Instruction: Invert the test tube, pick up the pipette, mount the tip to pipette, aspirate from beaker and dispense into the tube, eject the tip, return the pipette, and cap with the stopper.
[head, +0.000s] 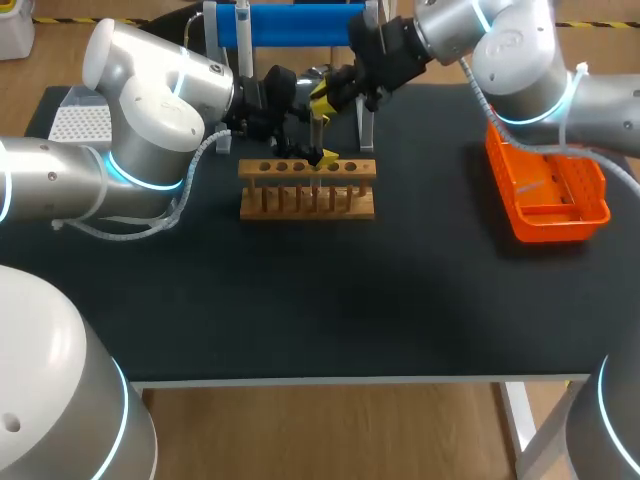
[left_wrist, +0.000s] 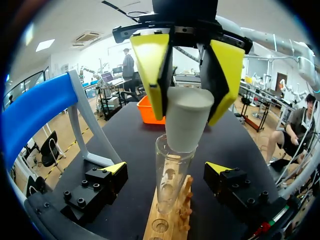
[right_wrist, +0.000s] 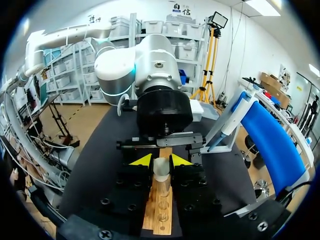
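A clear test tube (left_wrist: 170, 175) stands upright in the wooden rack (head: 307, 190). My left gripper (left_wrist: 165, 169) is open, one yellow-tipped finger on each side of the tube and clear of the glass. Directly above the tube's mouth my right gripper (left_wrist: 186, 75) is shut on a pale grey stopper (left_wrist: 187, 117), whose narrow end sits at the rim. In the right wrist view the stopper (right_wrist: 161, 169) lies between my right gripper's (right_wrist: 161, 160) tips, over the rack (right_wrist: 160, 212). In the head view both grippers meet above the rack's middle, right gripper (head: 322, 100) over left gripper (head: 312, 155).
An orange tray (head: 548, 190) lies at the table's right side. A stand with a blue top bar (head: 290, 25) rises just behind the rack. A white tip box (head: 80, 122) sits at the back left. The near half of the black table (head: 330, 310) holds nothing.
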